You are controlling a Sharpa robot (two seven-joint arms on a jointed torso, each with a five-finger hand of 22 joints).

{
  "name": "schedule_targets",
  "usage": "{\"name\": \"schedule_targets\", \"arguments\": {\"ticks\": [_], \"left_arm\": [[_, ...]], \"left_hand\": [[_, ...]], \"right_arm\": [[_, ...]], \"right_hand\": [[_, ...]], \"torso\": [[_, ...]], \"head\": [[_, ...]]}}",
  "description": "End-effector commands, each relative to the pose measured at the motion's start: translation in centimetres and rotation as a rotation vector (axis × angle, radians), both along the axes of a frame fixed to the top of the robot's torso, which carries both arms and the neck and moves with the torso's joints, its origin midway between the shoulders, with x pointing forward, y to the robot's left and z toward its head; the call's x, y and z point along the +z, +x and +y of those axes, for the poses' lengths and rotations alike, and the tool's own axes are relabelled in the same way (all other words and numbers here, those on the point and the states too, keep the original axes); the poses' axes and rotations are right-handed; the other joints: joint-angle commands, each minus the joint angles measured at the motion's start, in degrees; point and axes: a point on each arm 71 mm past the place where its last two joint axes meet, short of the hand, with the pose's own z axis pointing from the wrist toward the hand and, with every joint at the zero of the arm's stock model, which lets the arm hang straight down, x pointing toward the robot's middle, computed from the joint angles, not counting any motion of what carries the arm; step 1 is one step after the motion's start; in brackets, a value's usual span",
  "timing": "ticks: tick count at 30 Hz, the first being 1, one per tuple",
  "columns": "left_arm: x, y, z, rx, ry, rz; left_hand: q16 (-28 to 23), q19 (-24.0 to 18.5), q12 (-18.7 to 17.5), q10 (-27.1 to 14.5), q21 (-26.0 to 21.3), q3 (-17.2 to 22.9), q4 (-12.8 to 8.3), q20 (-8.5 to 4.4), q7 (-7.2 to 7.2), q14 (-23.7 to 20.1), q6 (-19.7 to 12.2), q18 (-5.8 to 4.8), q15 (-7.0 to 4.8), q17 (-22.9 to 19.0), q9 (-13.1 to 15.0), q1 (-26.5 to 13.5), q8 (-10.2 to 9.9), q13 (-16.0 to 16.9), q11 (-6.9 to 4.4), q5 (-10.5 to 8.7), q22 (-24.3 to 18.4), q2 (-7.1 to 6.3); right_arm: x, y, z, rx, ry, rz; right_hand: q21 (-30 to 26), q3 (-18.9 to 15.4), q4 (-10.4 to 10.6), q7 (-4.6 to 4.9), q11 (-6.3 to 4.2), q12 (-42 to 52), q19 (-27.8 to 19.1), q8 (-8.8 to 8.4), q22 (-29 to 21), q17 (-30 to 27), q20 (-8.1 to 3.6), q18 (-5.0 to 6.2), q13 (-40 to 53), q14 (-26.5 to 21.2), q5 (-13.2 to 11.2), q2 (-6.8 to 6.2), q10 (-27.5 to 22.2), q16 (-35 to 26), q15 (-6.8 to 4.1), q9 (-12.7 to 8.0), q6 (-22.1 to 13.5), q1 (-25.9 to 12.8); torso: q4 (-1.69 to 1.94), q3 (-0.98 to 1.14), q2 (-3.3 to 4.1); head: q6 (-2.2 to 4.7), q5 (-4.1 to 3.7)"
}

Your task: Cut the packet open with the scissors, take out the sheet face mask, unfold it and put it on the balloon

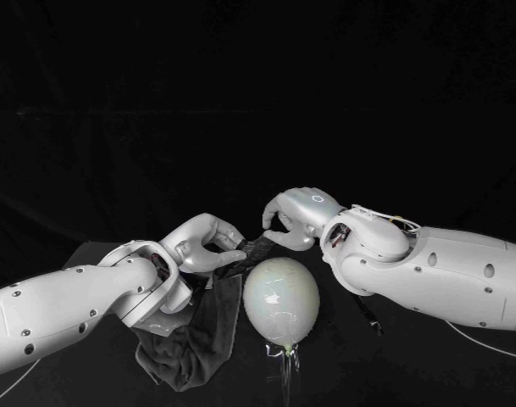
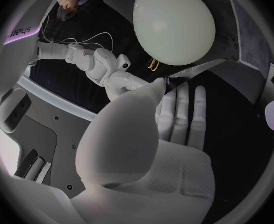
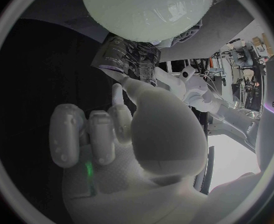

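Two robot hands are counted: the left robot hand (image 1: 202,246) and the right robot hand (image 1: 296,219). They sit on two white arms, the left arm (image 1: 63,309) and the right arm (image 1: 465,275). There is one balloon (image 1: 281,297), pale and inflated. There is one packet, a single dark piece of printed plastic, with both robot hands holding its top edge. Under everything lies one black worktop (image 1: 380,373). Both wrist views show the same single balloon and the same single dark packet.
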Motion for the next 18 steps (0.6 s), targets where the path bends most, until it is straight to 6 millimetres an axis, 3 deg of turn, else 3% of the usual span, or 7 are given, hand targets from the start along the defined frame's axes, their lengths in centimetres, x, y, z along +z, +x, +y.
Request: {"name": "schedule_targets", "arguments": {"ticks": [1,2,7,18], "left_arm": [[0.15,-0.08,-0.19,-0.012,-0.013,0.002],[0.15,-0.08,-0.19,-0.012,-0.013,0.002],[0.15,-0.06,-0.19,-0.010,-0.015,0.002],[0.17,-0.04,-0.19,-0.008,-0.017,0.001]], "left_hand": [[0.28,-0.53,0.13,0.44,0.45,0.32,-0.09,0.00,0.20,0.17,0.22,0.74,0.04,-0.08,2.57,0.01,0.16,-0.01,-0.05,0.19,0.12,0.48],[0.28,-0.53,0.13,0.44,0.45,0.32,-0.09,0.00,0.20,0.17,0.22,0.74,0.04,-0.08,2.57,0.01,0.16,-0.01,-0.05,0.19,0.12,0.48],[0.28,-0.55,0.13,0.44,0.48,0.37,-0.13,0.01,0.20,0.17,0.21,0.74,0.04,-0.08,2.59,-0.04,0.17,0.00,-0.05,0.20,0.14,0.48],[0.30,-0.61,0.13,0.43,0.57,0.50,-0.22,0.02,0.21,0.16,0.18,0.75,0.04,-0.09,2.64,-0.15,0.20,0.01,-0.05,0.19,0.20,0.47]], "right_arm": [[-0.09,-0.03,0.17,0.013,-0.033,-0.002],[-0.14,-0.04,0.21,0.016,-0.037,0.004],[-0.46,-0.13,0.45,0.037,-0.069,0.038],[-0.84,-0.26,0.55,0.059,-0.103,0.076]], "right_hand": [[-0.46,0.03,0.15,0.54,1.03,-0.85,1.44,-0.89,12.22,13.14,0.71,-0.38,6.32,5.51,-1.91,-1.71,-0.36,0.16,0.79,-0.42,-1.35,-0.92],[-0.82,-0.44,0.48,0.89,1.34,-1.59,1.27,-1.39,12.12,13.02,0.90,-0.32,5.87,5.47,-2.55,-2.51,-0.80,0.10,1.05,-0.70,-2.04,-1.60],[-1.18,-1.88,1.27,1.45,1.92,-2.98,1.10,-2.29,12.03,13.14,1.42,-0.26,5.01,5.49,-5.77,-3.71,-1.69,0.14,1.58,-1.25,-3.07,-2.55],[-1.71,-3.47,1.86,1.59,2.09,-3.67,0.85,-2.58,11.89,13.02,1.66,-0.14,4.56,5.46,-5.96,-4.32,-2.16,0.08,1.76,-1.44,-3.29,-2.89]], "torso": [[0.02,-0.01,0.01],[0.01,0.00,0.01],[-0.01,0.00,0.00],[-0.02,0.01,0.01]], "head": [[0.00,-0.05],[0.01,-0.05],[-0.03,-0.06],[-0.13,-0.11]]}}
